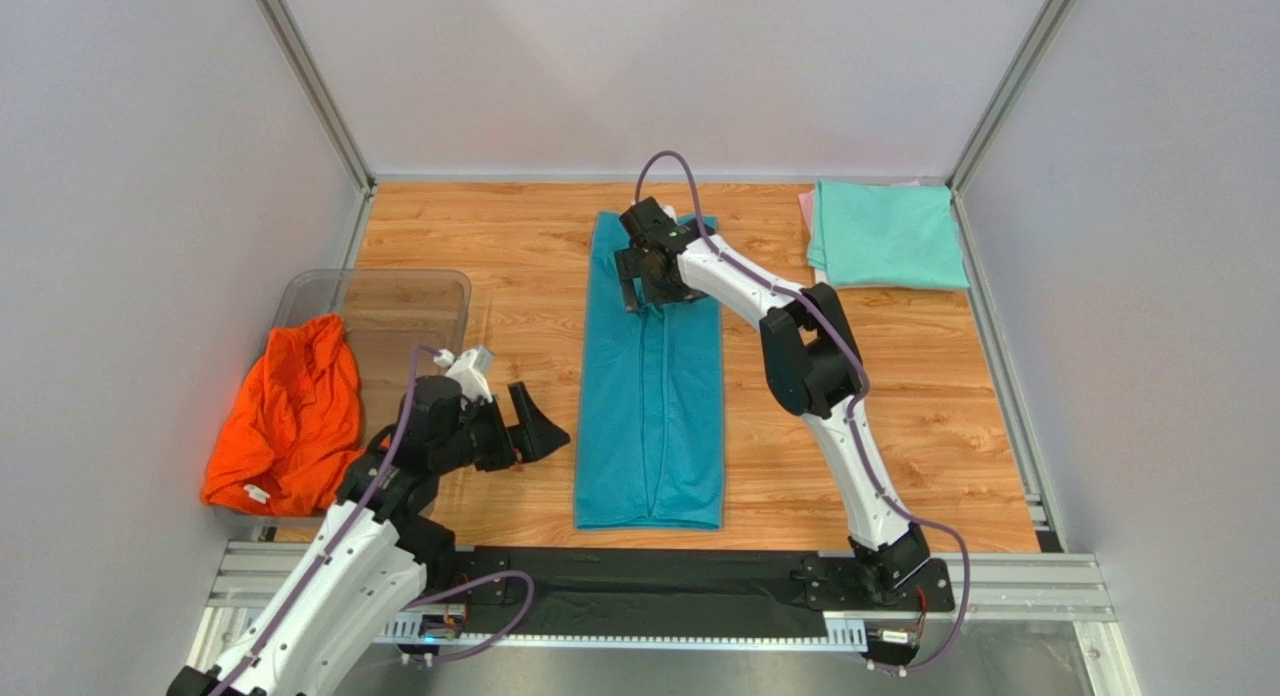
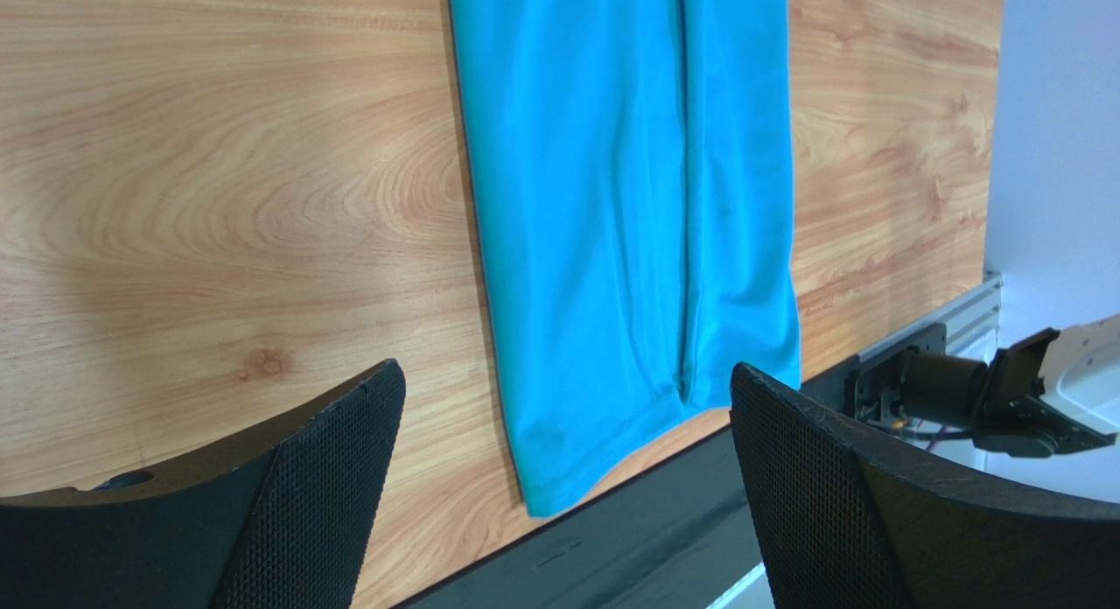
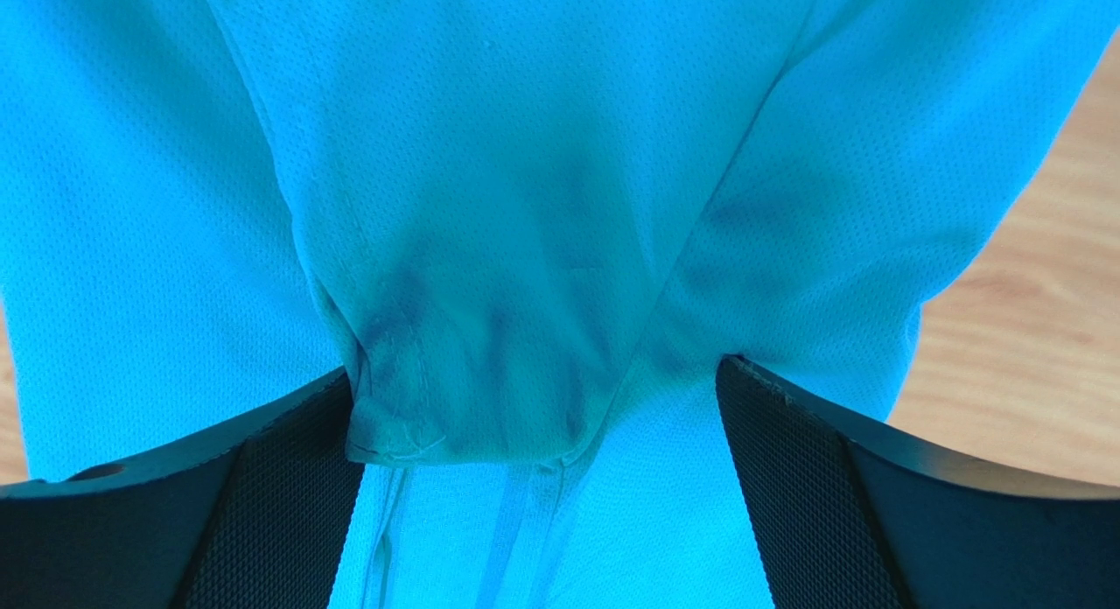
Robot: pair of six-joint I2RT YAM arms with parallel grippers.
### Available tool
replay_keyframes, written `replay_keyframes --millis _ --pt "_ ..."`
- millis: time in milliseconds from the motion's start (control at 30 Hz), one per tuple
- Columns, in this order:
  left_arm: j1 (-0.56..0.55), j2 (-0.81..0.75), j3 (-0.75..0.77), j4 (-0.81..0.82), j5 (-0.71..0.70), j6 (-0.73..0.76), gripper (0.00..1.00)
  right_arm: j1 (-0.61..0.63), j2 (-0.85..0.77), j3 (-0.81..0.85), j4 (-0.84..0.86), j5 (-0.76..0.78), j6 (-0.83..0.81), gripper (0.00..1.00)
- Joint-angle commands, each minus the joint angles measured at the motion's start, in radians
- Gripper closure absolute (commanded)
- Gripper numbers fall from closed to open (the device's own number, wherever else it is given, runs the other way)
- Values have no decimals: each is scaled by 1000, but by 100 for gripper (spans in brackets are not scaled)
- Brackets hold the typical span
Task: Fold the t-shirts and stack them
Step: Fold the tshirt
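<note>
**Item 1, nearest, left.** Left gripper: jaws wide, nothing between them. Poised low over the bare wooden table, just left of the near end of the teal-blue t-shirt, apart from the cloth.

**Item 2, near left.** Orange t-shirt: crumpled, unfolded, heaped at the near-left corner of the clear tub. Inside it or draped over the rim: cannot tell.

**Item 3, centre.** Teal-blue t-shirt: long narrow strip running near to far, both sides folded inward and meeting along a middle line. Hem end just short of the table's near edge. Flat throughout except at the far end.

**Item 4, far centre.** Right gripper: jaws wide, set down astride a raised pucker of teal cloth at the strip's far end. One pad on either side, nothing pinched yet.

**Item 5, far right corner.** Mint green t-shirt: folded flat, lying on the pale pink t-shirt, of which only a sliver shows at the left edge.

**Stage, judged.** Lengthwise folds done, crosswise fold pending, orange shirt untouched.

**Hazards, judged.**
- Pinch catching only the top layer of the pucker: inward flaps likely to peel open along the middle line on lifting.
- Far end lifted with the hem unheld: likely to drag the whole strip across the smooth wood, or skew it, rather than fold it.
- Pull off the strip's axis: crooked fold, poor fit on the far-right pile.
- Hem close to the table's near edge: risk of slipping off if tugged nearward.
</note>
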Motion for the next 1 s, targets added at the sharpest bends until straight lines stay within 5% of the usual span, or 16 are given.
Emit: replay_keyframes --millis 0,233,433,767,967 --pt "-1 30 -24 74 77 0 0 -21 69 49 -41 25 -71 0" --pt "-50 101 -41 137 195 -21 0 -27 26 90 -42 -18 -103 0" --pt "-95 122 -83 122 185 -55 0 -24 -186 6 -24 -45 -82 0" --pt "-208 207 -122 143 137 -67 1 3 -747 -645 180 -103 120 0" --pt "-227 210 -151 147 79 -72 13 20 -1068 -1072 305 -185 277 0"
